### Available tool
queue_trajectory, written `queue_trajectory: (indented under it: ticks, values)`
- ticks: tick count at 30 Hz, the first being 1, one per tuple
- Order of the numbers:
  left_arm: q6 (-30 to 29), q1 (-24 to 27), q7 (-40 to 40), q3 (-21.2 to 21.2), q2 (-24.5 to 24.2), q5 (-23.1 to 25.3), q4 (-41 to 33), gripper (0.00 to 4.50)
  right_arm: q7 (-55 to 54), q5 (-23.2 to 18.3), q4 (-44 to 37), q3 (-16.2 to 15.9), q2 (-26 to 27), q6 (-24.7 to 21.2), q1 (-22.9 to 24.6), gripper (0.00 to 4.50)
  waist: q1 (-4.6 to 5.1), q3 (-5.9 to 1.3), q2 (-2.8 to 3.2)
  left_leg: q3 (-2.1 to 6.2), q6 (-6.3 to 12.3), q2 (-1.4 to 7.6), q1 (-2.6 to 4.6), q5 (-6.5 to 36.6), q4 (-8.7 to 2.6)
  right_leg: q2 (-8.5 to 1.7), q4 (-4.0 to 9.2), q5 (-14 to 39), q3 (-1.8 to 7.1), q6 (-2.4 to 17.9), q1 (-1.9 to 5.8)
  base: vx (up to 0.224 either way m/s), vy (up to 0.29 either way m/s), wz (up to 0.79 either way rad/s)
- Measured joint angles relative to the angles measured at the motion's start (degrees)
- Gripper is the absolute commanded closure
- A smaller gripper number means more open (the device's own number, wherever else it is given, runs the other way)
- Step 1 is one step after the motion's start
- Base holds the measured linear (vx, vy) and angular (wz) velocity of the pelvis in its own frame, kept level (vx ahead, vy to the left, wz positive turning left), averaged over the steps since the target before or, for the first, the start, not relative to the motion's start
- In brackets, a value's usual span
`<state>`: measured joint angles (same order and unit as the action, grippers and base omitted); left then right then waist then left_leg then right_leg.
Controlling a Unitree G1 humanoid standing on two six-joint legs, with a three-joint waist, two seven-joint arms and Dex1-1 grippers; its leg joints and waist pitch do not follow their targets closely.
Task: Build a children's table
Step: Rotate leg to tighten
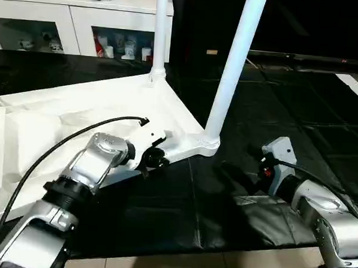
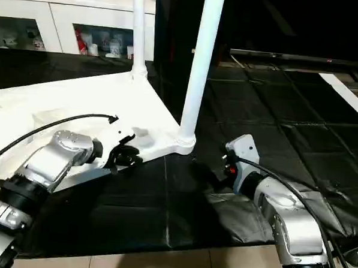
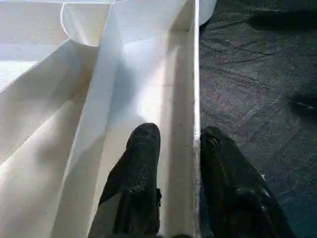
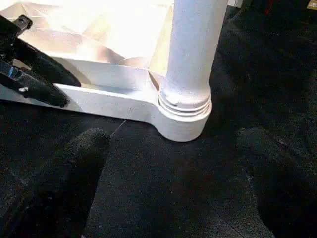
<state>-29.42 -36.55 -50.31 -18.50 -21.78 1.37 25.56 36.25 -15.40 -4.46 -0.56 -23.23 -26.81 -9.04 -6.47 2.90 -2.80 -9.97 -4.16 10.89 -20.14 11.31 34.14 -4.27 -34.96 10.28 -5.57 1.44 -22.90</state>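
Note:
The children's table lies upside down on a black mat, its white ribbed top [image 1: 78, 111] facing up. Two white legs stand upright in corner sockets, the near leg [image 1: 233, 65] and the far leg [image 1: 160, 31]. My left gripper [image 3: 181, 136] straddles the top's front rim wall [image 3: 196, 89], a short way left of the near leg's corner. One finger [image 3: 141, 163] is inside the rim channel and the other [image 3: 223, 168] is outside over the mat, with a gap at the inner one. My right gripper [image 4: 173, 144] stands open, low over the mat, facing the near corner lobe [image 4: 183, 124] without touching it.
A white cabinet [image 1: 71, 20] with glass doors and small items stands behind the table. The black mat [image 1: 259, 102] spreads to the right and front. Tan floor [image 1: 190, 263] shows along the near edge. A black cable [image 1: 58, 146] loops over my left forearm.

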Motion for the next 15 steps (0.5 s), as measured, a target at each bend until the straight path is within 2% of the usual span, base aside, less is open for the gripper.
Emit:
queue_trajectory:
  ticks: [1,6,15]
  values:
    - [0.1,-0.1,0.0,0.0,0.1,0.0,0.1,3.34,0.0,0.0,0.0,0.0,0.0,0.0,0.0,0.00,0.00,0.00,0.00,0.00,0.00,0.00,0.00,0.0,0.00,0.00,0.00,0.0,0.00,0.0,0.00,0.000,0.000,0.00]
    - [1.3,-0.1,0.0,0.3,0.5,-0.4,1.0,3.61,0.0,0.0,0.0,-0.1,0.1,0.0,0.0,0.00,-0.01,0.07,0.10,0.00,0.00,0.00,0.00,0.0,0.00,0.00,0.01,-0.1,0.00,0.1,0.00,0.000,0.000,0.00]
    - [1.8,-0.5,-1.1,0.2,0.6,-0.6,2.1,4.42,0.0,0.0,0.0,-0.2,0.3,0.0,0.0,0.00,0.02,0.09,0.31,0.00,0.00,0.00,0.04,0.0,0.00,0.00,-0.01,0.0,0.00,0.0,0.02,0.000,0.000,0.00]
